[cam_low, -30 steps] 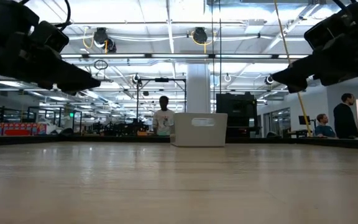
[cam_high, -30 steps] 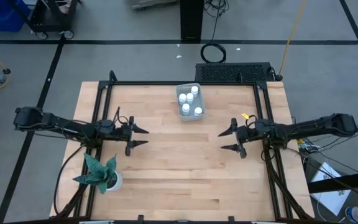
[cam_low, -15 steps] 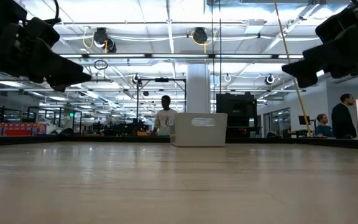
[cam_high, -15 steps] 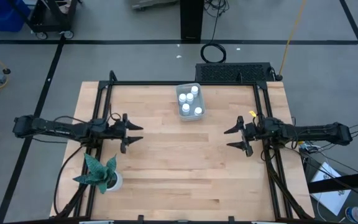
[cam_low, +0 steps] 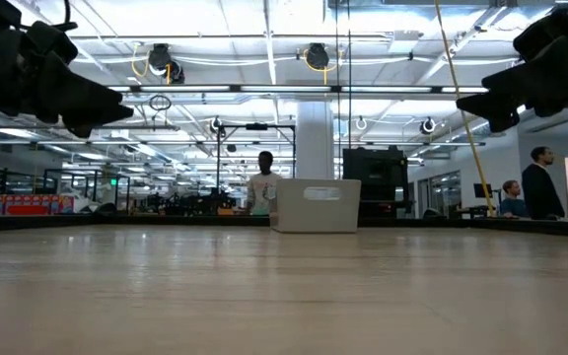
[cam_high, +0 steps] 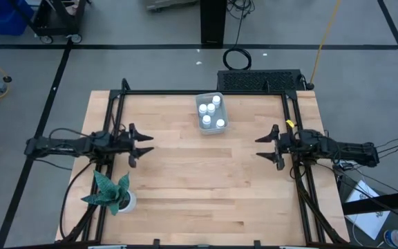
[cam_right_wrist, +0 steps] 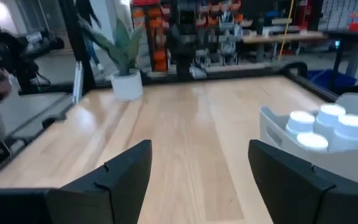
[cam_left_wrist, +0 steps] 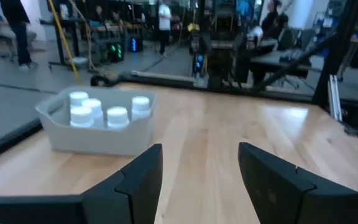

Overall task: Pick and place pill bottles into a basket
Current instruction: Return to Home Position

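Note:
Several white pill bottles (cam_high: 210, 113) stand upright inside the pale grey-blue basket (cam_high: 221, 129), which rests on the table at the far middle. They also show in the left wrist view (cam_left_wrist: 101, 109) and the right wrist view (cam_right_wrist: 328, 128). My left gripper (cam_high: 145, 144) is open and empty above the table's left side. My right gripper (cam_high: 262, 147) is open and empty above the table's right side. Both are well clear of the basket.
A green plant in a white pot (cam_high: 115, 194) stands at the table's near left corner. A black ridged box (cam_high: 261, 80) lies beyond the far edge. Black frame rails (cam_high: 292, 124) run along the table's sides. People stand in the room behind (cam_low: 264, 187).
Both arms have drawn back from the table's middle: my left gripper toward the left edge, my right gripper toward the right edge. Both stay open and empty. The basket and bottles have not moved.

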Action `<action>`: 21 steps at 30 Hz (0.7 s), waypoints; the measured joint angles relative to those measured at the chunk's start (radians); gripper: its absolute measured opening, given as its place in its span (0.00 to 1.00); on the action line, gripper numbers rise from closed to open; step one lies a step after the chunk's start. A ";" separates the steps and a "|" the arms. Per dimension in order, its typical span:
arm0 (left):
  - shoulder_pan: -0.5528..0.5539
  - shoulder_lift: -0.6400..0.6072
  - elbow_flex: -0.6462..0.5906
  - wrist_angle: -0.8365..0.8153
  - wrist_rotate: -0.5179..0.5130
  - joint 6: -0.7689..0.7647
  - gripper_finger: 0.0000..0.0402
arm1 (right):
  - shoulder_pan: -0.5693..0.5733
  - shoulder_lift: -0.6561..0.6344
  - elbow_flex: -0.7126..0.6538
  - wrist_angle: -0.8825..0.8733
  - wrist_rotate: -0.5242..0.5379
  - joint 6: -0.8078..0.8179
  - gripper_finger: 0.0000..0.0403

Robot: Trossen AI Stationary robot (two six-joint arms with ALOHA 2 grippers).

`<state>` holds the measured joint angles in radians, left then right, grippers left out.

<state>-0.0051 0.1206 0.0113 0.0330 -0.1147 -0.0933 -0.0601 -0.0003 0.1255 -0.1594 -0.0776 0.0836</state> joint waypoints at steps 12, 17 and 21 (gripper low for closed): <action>-0.003 -0.049 0.002 -0.010 0.019 0.012 0.54 | 0.002 0.008 -0.093 0.151 0.002 -0.037 0.64; -0.009 -0.049 0.002 -0.013 0.035 -0.010 0.54 | 0.003 0.017 -0.109 0.178 0.042 -0.042 0.65; -0.017 -0.039 0.002 -0.018 0.043 -0.004 0.54 | 0.003 0.034 -0.110 0.176 0.069 -0.044 0.65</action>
<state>-0.0218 0.0812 0.0128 0.0154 -0.0712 -0.0974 -0.0568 0.0341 0.0155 0.0170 -0.0082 0.0392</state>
